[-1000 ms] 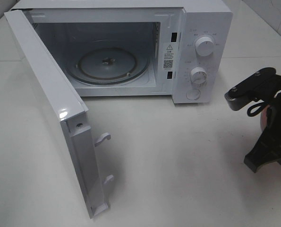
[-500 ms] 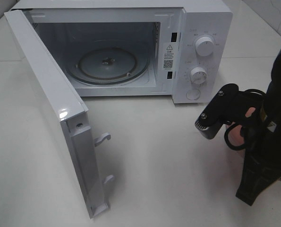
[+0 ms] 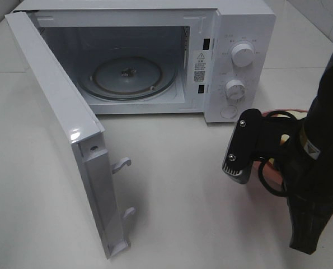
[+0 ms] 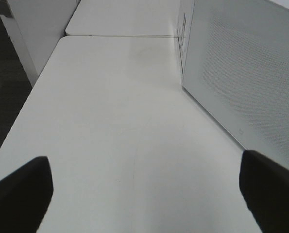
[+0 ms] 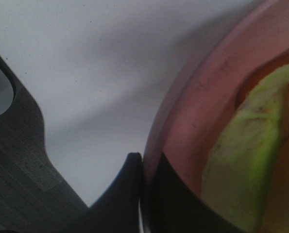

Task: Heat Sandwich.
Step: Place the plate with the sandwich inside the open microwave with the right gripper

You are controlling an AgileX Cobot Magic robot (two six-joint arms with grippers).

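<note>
In the right wrist view my right gripper [image 5: 144, 162] is shut on the rim of the pink plate [image 5: 202, 111]. The sandwich [image 5: 241, 160] lies on that plate, showing its light green filling. From the high camera my black right arm [image 3: 317, 168] hides most of the plate. Only a thin pink edge [image 3: 284, 108] shows, to the right of the microwave's front. The microwave [image 3: 239, 22] stands open with its glass turntable [image 3: 127, 75] bare. My left gripper [image 4: 144, 194] is open over the white table beside the microwave's perforated side [image 4: 251, 73].
The microwave door [image 3: 60, 123] swings out to the left, with latch hooks [image 3: 121, 163] sticking out of its edge. Two knobs [image 3: 243, 55] sit on the control panel. White table [image 3: 183, 196] lies in front of the oven.
My right arm has swung left and nearer the camera with the plate, to the table in front of the control panel. The left gripper and the microwave have not moved.
</note>
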